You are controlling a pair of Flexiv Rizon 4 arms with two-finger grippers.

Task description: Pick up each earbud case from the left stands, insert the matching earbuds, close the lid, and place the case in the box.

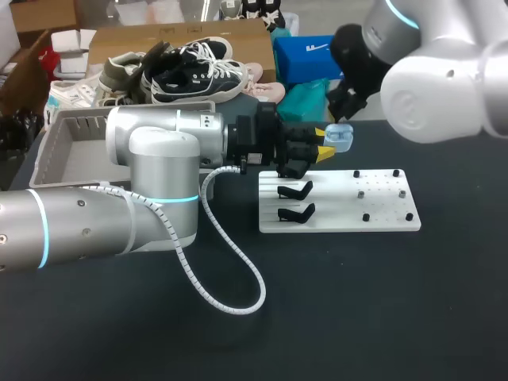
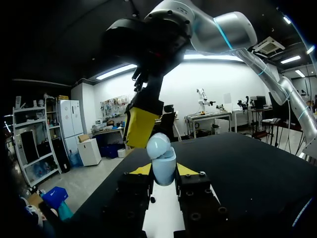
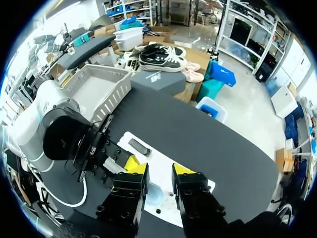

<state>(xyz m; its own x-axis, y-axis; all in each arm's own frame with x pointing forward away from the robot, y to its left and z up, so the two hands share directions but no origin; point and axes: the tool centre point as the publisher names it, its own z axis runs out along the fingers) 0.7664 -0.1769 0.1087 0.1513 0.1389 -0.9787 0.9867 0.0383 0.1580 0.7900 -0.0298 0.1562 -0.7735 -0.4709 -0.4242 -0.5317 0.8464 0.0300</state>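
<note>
Earbud case (image 2: 163, 161), pale blue, small, smooth rounded plastic. It is pinched at its lower shell by the left fingers (image 2: 140, 170), one yellow tip on each side, and held in the air over the white stand board (image 1: 381, 214). It is well apart from the grey box (image 1: 59, 147) at the far left of the tabletop (image 1: 357, 317). Lid (image 2: 158, 145) looks tipped open on top. Right fingers (image 3: 136, 167) are spread and hover just above the case; no earbud can be made out in them. Judgement: the case is light and rigid but slick and curved, so a push from above could make it pivot or slip out. Holding the flanks below the seam leaves lid and hinge free. The hinge is probably the weak part, so the lid should be pressed shut gently at its front edge, not sideways.
</note>
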